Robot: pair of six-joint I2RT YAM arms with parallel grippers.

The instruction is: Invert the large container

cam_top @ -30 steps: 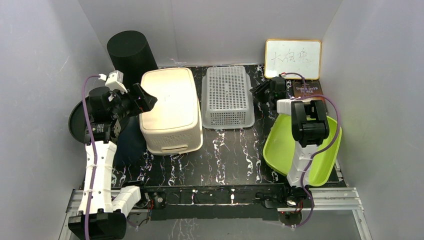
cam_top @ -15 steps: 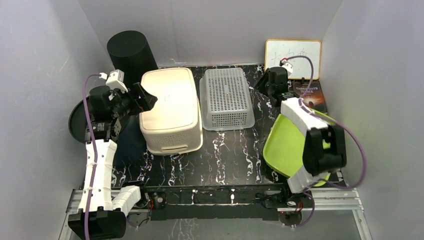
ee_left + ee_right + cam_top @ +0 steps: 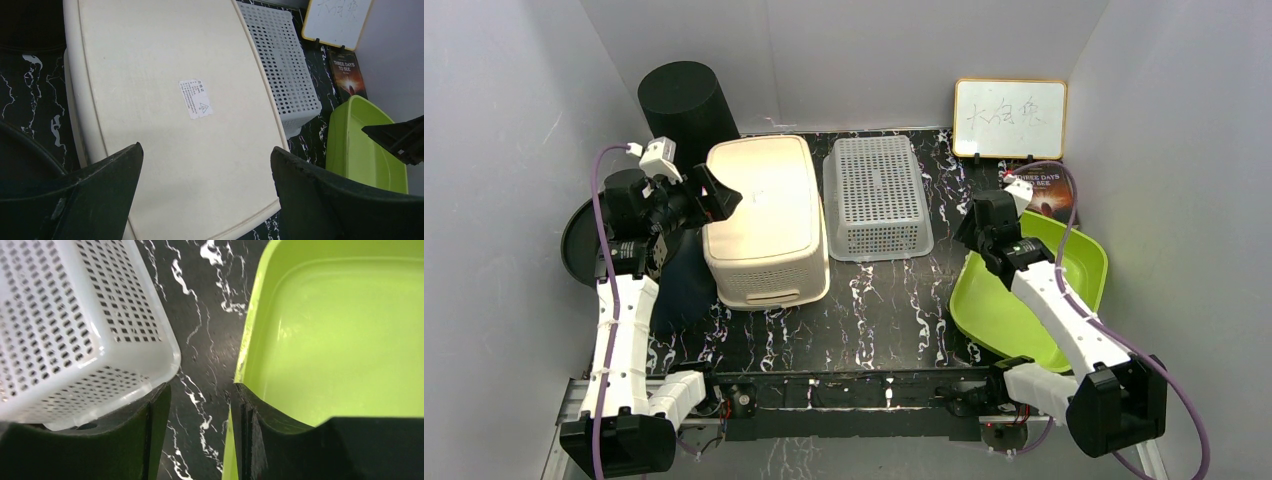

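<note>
Bin (image 3: pixel 764 215): cream, large, on the left half of the counter (image 3: pixel 884 300). It sits mouth-down with its flat base up; a small white label shows on the base. Its right side runs just beside the white basket (image 3: pixel 877 190), which is also bottom-up.

Left arm: upper link rises straight from the near-left base, and the wrist bends right toward the bin. Left claw (image 3: pixel 720 195) is at the bin's far-left edge, above the upturned base. Fingers are spread wide with nothing between them. In the wrist view the base fills the gap between the two fingers. Contact with the bin: cannot tell.

Right arm: elbow folded low at the near-right corner, forearm stretched diagonally far-left across the green tray (image 3: pixel 994 300). Right claw (image 3: pixel 972 228) is aimed down at the strip of counter between the basket's near-right corner and the tray's left rim. Fingers are parted and grip nothing; one is by the basket corner, the other at the tray rim.

Behind: black cylinder (image 3: pixel 686 105) far left, whiteboard (image 3: pixel 1010 118) far right, and a book (image 3: pixel 1042 192) in front of it.
</note>
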